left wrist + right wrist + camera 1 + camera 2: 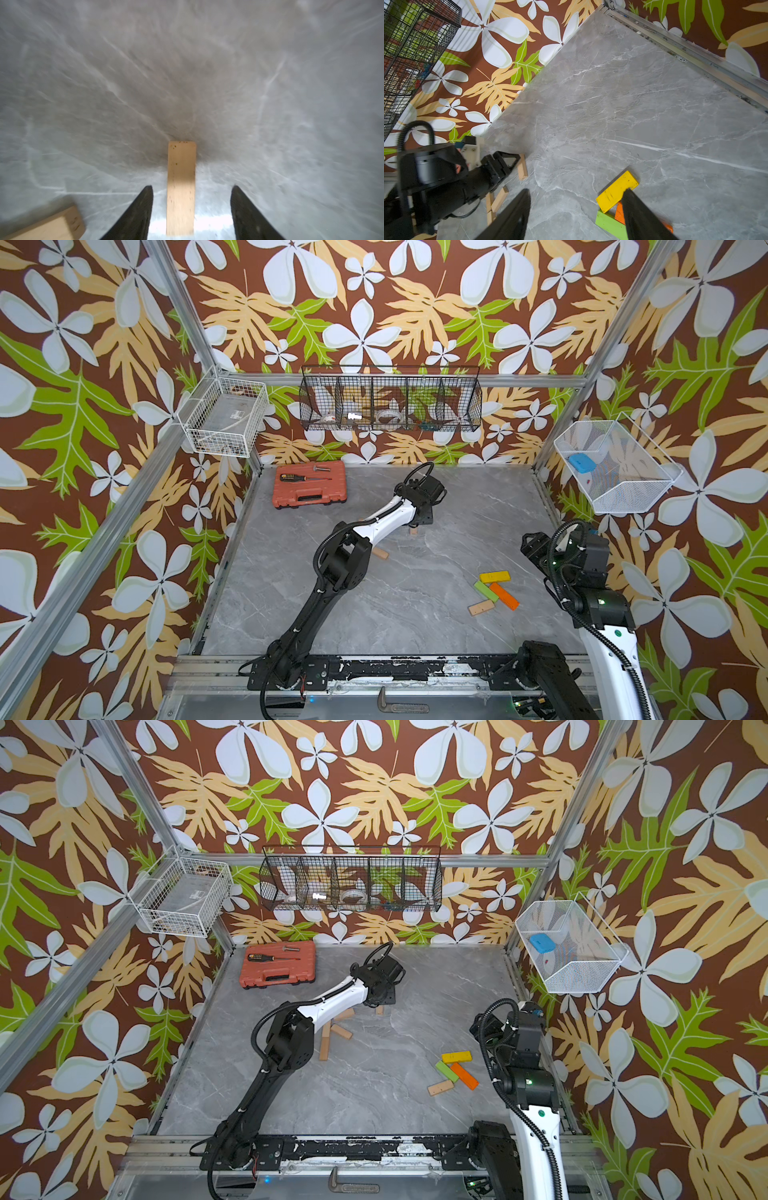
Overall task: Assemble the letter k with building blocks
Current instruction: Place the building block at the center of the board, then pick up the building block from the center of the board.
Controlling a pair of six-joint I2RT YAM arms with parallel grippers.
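One mesh basket [623, 494] — blue object [581, 463] inside

Left arm [386, 516]: stretching from the table's [415, 614] front edge toward its back edge, elbow bending upward.
Left gripper [192, 187]: pointing straight down near the surface, jaws standing apart.
Right arm [598, 601]: sitting folded by the right edge.
Right gripper [576, 190]: hovering, tilting downward, jaws standing apart.

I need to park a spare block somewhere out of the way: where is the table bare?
Bare: far right, between left arm and the side rail; near middle, between that arm and the coloured blocks. Crowded: wood blocks under the arm, case far left.
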